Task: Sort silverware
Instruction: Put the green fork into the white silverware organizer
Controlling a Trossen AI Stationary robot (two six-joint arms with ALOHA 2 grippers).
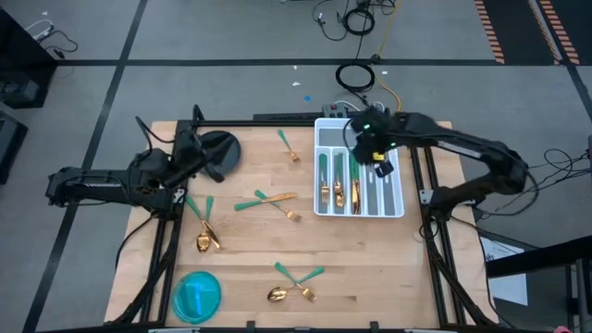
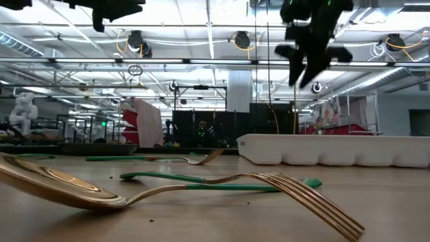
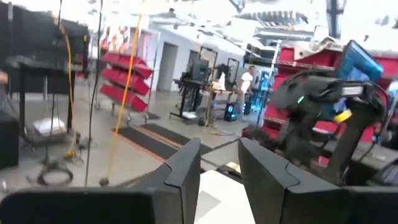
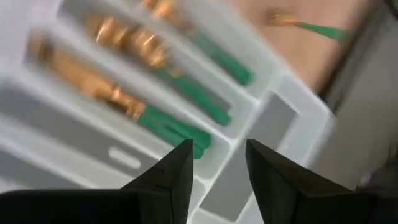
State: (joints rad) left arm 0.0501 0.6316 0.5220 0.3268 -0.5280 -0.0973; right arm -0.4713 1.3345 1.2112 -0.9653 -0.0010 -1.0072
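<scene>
The silverware has gold heads and green handles. Several pieces lie in the white tray's compartments (image 1: 339, 190) (image 4: 168, 124). The others lie flat on the wooden table: a fork near the far edge (image 1: 289, 148), a crossed pair at mid-table (image 1: 270, 200), a spoon and a slimmer piece to the left (image 1: 205, 231) and a pair near the near edge (image 1: 294, 282). My right gripper (image 1: 377, 165) (image 4: 219, 162) hangs open and empty above the tray's far end. My left gripper (image 1: 188, 148) (image 3: 219, 168) is open and empty, raised beside the dark round plate, pointing level across the table.
The white tray (image 1: 393, 199) (image 2: 336, 151) sits on the table's right half. A dark round plate (image 1: 220, 153) lies at the far left, and a blue round dish (image 1: 197, 296) at the near left corner. In the low view a fork (image 2: 282, 185) and a spoon (image 2: 60, 185) lie close to the camera.
</scene>
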